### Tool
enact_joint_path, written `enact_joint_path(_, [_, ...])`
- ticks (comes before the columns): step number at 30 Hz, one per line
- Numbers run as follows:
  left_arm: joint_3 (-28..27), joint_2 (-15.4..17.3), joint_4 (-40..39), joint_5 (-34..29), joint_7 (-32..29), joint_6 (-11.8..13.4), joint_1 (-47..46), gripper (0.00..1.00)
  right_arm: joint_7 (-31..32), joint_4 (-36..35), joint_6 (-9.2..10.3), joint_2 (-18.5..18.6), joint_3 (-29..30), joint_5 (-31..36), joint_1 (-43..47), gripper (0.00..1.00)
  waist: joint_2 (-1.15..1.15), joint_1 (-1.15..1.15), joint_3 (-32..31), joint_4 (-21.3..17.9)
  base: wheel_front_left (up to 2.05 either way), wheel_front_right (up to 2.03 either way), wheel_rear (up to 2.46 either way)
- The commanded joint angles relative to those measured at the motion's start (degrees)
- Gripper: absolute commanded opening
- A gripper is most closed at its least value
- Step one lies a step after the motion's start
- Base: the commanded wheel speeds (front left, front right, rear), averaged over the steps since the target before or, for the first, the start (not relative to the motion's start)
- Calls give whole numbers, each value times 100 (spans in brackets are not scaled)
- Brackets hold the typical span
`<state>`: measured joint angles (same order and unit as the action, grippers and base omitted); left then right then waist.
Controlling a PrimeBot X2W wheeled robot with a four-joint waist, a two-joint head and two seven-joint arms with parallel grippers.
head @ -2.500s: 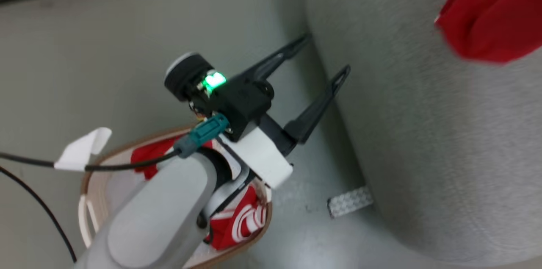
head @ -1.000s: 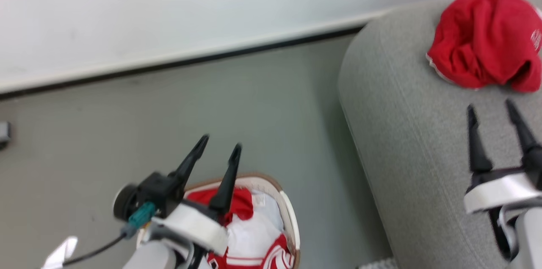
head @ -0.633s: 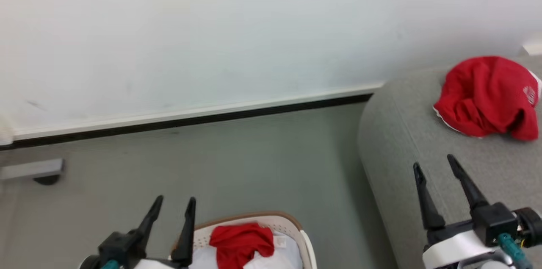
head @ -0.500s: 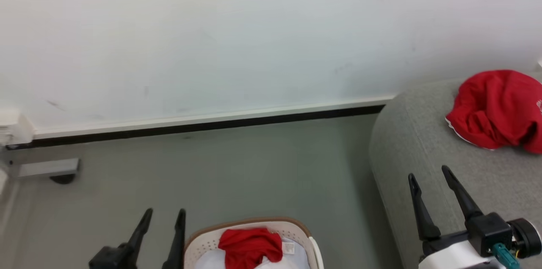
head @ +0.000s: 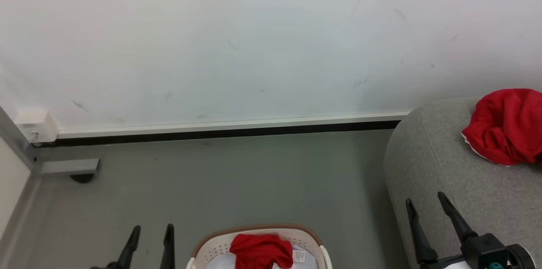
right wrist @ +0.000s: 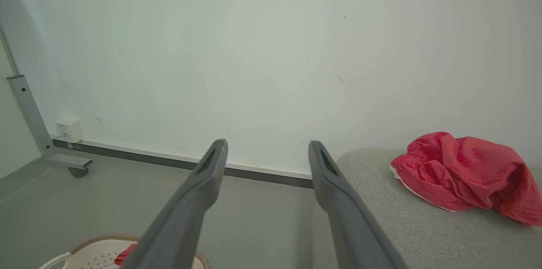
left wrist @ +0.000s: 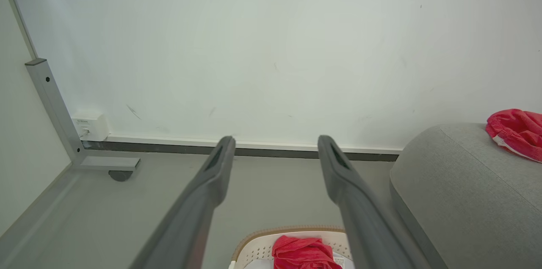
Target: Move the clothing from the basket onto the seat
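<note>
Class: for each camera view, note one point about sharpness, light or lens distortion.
Head view: sharp, evenly lit, with only soft shade on the floor beside the sofa. Left wrist view: the left claw looms large and slightly soft; the metal post leans, suggesting wide-angle distortion. Right wrist view: red clothing looks paler, pinkish; corners dim.

a scuffed white wall meets grey floor along a dark baseboard, wheeled metal frame at left.

Two grippers of mine, left gripper and right gripper, two dark fingers on each, one cream basket, one grey seat, red clothing in two bunches, one in the basket, one on the seat, one white wall box, one caster wheel.
</note>
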<state>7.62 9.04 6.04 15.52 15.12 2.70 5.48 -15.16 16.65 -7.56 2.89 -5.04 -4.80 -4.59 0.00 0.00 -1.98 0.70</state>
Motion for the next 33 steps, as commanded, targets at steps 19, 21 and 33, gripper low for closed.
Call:
enact_joint_path(19, [-313, -363, 177, -478, 4, -587, -293, 100, 1, -132, 14, 3, 48, -74, -250, 100, 0, 0, 296, -253, 0, 0, 0])
enact_joint_path(21, [-219, -388, 301, -481, 4, -668, -459, 100, 2, -193, 14, 2, 73, -63, -329, 100, 0, 0, 479, -325, 0, 0, 0])
enact_joint_path(33, [1109, -406, 2047, -563, -780, -1003, -2055, 100, 2, -625, 14, 2, 60, -102, -854, 100, 0, 0, 1654, -882, 0, 0, 0])
